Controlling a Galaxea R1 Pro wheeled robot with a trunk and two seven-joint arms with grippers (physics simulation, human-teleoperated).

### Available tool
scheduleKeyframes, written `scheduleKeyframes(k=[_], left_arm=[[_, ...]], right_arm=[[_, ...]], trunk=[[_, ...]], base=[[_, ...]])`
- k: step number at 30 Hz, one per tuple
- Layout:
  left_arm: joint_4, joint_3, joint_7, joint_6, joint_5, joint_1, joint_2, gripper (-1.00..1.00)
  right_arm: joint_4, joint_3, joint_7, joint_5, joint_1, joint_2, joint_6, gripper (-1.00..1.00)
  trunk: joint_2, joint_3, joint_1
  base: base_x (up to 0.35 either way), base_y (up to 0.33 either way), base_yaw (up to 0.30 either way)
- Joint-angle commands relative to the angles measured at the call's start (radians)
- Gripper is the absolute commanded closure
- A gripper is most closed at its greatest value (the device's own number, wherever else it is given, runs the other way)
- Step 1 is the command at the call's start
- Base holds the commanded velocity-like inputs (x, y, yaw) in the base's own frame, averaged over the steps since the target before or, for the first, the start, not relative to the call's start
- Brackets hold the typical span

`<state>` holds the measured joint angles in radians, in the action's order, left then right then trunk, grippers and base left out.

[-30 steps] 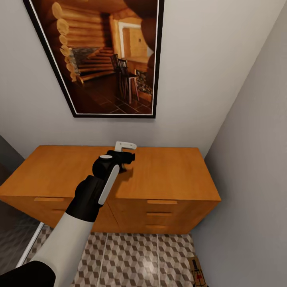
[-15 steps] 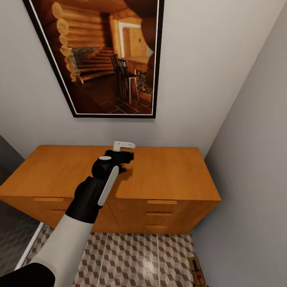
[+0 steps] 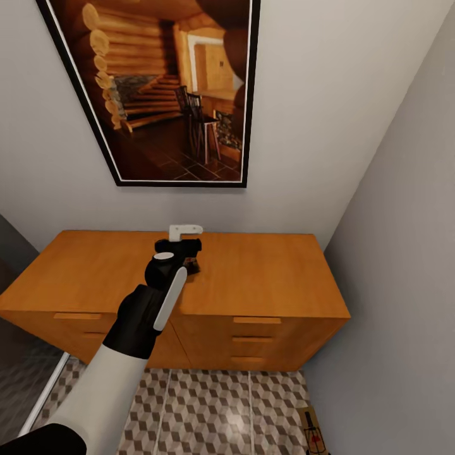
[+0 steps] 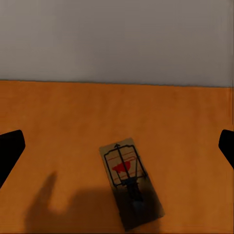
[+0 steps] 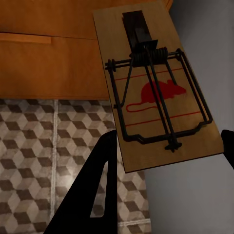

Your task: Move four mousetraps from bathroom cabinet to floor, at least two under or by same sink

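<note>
A: Status on the left claw (image 3: pixel 187 235)?

B: We have it over the wooden cabinet (image 3: pixel 272 278) top, jaws spread wide. In the left wrist view both fingertips (image 4: pixel 9 151) sit at the far edges with a mousetrap (image 4: pixel 130 181) lying flat between them, slightly below centre and skewed to the jaw line. Nothing gripped yet.

A: Right claw (image 5: pixel 165 146)?

B: We carry a second mousetrap (image 5: pixel 155 83) there. It sits between the dark fingers (image 5: pixel 97 185), tilted, with patterned floor tiles (image 5: pixel 44 146) and the cabinet front behind it. We judge the jaws closed on its lower end, but the contact is partly hidden.

A: Any others?

B: The mousetrap (image 3: pixel 314 431) by the grey wall, well below the left claw, is the one in the right claw. We can't see a third or a fourth.

A: How does the one on top handle?

B: We expect it to be light and stiff: thin wood board, wire bar and spring on the face. Flat on the surface, so there's little edge height to catch. It probably slides if we nudge it.

A: Grip point?

B: Across the long edges at mid-length, fingers clear of the wire. We need to turn the wrist to square up with the board, then come down until the tips straddle it. Pinching on the wire risks a slip.
</note>
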<state>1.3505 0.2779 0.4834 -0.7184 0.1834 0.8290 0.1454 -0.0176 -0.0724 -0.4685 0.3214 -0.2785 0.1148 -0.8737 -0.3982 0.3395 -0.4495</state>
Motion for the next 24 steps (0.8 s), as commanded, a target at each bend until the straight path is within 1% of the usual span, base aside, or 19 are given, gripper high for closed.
scheduleKeyframes(k=[1,2,7,16,24], left_arm=[[0.0,0.001,0.011,-0.002,0.017,0.0,0.0,-1.0],[-0.003,0.001,0.012,-0.001,0.029,-0.001,-0.001,-1.0],[-0.017,0.001,0.013,0.0,0.047,-0.003,-0.001,-1.0],[-0.041,0.001,0.013,0.002,0.055,-0.004,-0.001,-1.0],[-0.056,0.001,0.012,0.002,0.057,-0.004,-0.001,-1.0]], right_arm=[[0.001,-0.007,-0.002,0.008,-0.001,0.0,-0.003,1.0],[0.001,-0.007,-0.002,0.008,-0.001,0.0,-0.003,1.0],[0.001,-0.007,-0.002,0.008,-0.001,0.0,-0.003,1.0],[0.001,-0.007,-0.002,0.008,-0.001,0.0,-0.003,1.0],[0.001,-0.007,-0.002,0.008,-0.001,0.0,-0.003,1.0]], trunk=[[-0.002,0.002,-0.001],[-0.002,0.002,-0.001],[-0.002,0.002,-0.001],[-0.002,0.003,-0.001],[-0.002,0.009,-0.001]], base=[[0.0,0.0,0.0],[0.0,0.0,0.0],[0.0,0.0,0.0],[0.0,0.0,0.0],[0.0,0.0,0.0]])
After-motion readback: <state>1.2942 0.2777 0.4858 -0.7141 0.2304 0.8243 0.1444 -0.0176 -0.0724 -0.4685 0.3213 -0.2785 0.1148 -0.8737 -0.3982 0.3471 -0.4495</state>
